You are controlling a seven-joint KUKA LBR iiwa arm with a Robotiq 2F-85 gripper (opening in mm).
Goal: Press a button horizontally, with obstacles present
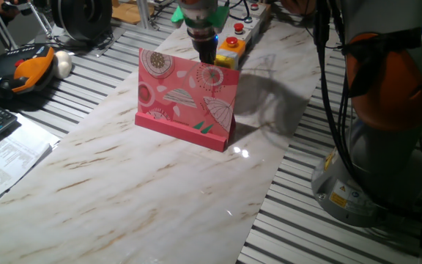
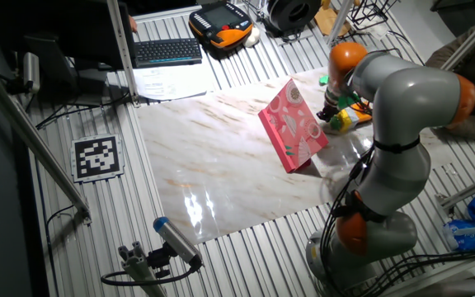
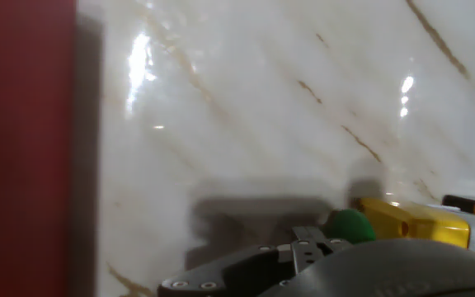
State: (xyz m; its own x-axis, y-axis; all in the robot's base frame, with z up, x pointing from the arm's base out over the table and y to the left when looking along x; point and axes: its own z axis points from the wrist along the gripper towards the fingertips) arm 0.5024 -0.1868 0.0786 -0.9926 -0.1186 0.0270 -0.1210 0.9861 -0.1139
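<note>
A glossy marble-look table [image 1: 160, 183] carries an upright, flat rectangular pink board [image 1: 187, 97]. Behind it sits the boxy yellow button [image 1: 230, 50], just beside the gripper [image 1: 206, 57]; its finger gap cannot be told.

Lighting's pretty even overhead stuff, bright enough. The marble tabletop [image 1: 160, 176] is glossy, so you get small white glare spots on it in both fixed views, plus a soft shadow spilling off the pink board [image 1: 187, 99] to the side away from its printed face. The other fixed view goes dark along its left edge. Hand view is the worst: close-up, soft, streaky highlights on the marble, and the board's red edge [image 3: 23, 148] is a blurry slab.
</note>
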